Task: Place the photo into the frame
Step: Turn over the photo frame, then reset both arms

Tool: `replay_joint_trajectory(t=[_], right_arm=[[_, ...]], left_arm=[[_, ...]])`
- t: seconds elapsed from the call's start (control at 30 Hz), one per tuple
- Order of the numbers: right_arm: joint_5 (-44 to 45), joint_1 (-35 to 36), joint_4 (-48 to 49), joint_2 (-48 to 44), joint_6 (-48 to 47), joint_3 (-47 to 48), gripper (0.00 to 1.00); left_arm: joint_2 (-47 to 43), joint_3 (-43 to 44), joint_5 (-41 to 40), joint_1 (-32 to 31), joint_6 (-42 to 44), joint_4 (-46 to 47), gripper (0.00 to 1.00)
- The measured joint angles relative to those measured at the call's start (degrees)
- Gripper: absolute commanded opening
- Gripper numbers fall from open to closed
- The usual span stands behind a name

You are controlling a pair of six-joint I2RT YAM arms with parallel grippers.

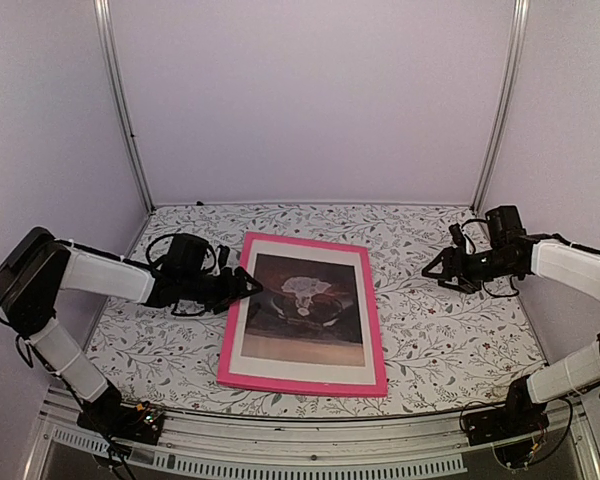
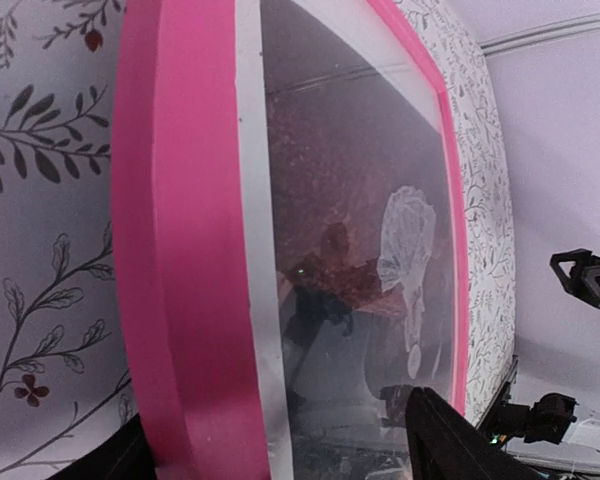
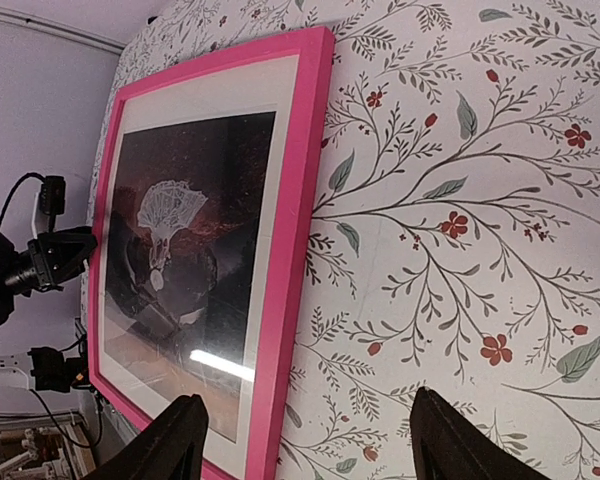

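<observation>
The pink frame (image 1: 305, 383) lies tilted, its left side raised, in the middle of the flowery table (image 1: 450, 340). The photo (image 1: 300, 300) sits inside it, with a white border (image 1: 295, 350) around it. The left gripper (image 1: 248, 287) is wide open at the frame's left rail, one finger on each side. The right gripper (image 1: 432, 270) is wide open too and holds nothing, well off to the right.

Soft, even light with faint shadows. Right wrist view: a white glare streak crosses the dark maroon rectangular photo (image 3: 195, 260). Left wrist view: the pink wooden frame (image 2: 170, 250) is blurred.
</observation>
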Motion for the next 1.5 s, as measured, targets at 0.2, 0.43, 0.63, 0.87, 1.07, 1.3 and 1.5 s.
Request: replay_joint_trajectory(t=[0.2, 0.43, 0.63, 0.87, 1.07, 1.3, 1.5], right_arm=[[2.8, 1.6, 0.1, 0.0, -0.1, -0.2, 0.74], [9.3, 4.6, -0.6, 0.0, -0.6, -0.1, 0.77], [14.3, 7.2, -1.4, 0.0, -1.5, 1.3, 0.82], [19.7, 12.2, -1.7, 0.9, -1.8, 5.2, 0.85], [27.4, 20.7, -1.7, 4.3, -1.9, 10.1, 0.89], [35.6, 22.4, -1.2, 3.3, -3.1, 11.4, 0.99], [41.9, 22.3, 0.4, -3.6, -5.7, 9.0, 0.99]], left_arm=[[2.2, -3.5, -2.6, 0.0, 2.6, 0.0, 0.79], [-2.8, -3.7, -13.5, 0.0, 10.1, -4.3, 0.86], [-13.6, -1.2, -27.5, 0.0, 17.0, -12.8, 0.96], [-24.3, -0.3, -40.1, 0.0, 22.7, -17.4, 1.0], [-28.7, 1.9, -43.9, 0.2, 25.5, -21.8, 1.0], [-31.8, 8.4, -45.0, 0.3, 29.8, -27.3, 1.0], [-37.9, 9.3, -44.4, 0.5, 35.0, -29.2, 1.0]])
